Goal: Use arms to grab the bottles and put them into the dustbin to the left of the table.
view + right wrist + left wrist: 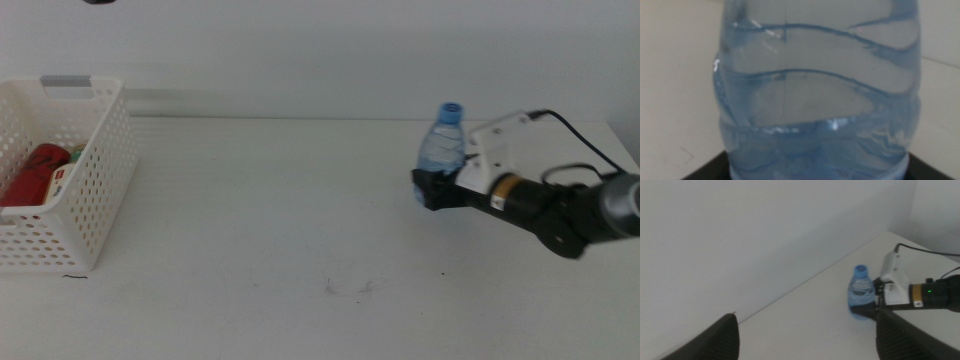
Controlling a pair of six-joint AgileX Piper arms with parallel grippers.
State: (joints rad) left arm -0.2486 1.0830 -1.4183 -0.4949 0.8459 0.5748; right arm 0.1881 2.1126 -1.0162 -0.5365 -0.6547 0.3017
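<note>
One arm reaches in from right, fingers clamped around upright water bottle; left fingers wide.

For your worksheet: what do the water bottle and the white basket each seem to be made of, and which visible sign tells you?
Water bottle: seemingly thin clear plastic, glossy; you see through its wavy ribbed wall, with highlights. Basket: likely moulded white plastic, smooth; regular punched holes in its walls.

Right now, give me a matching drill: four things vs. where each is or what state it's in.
Things:
1. water bottle
2. red can
3. right gripper
4. left gripper

States:
A. lying in the dustbin
B. jaws open, holding nothing
C. upright on the table
D. at the bottle's base

Pairs: 1-C, 2-A, 3-D, 4-B
</note>
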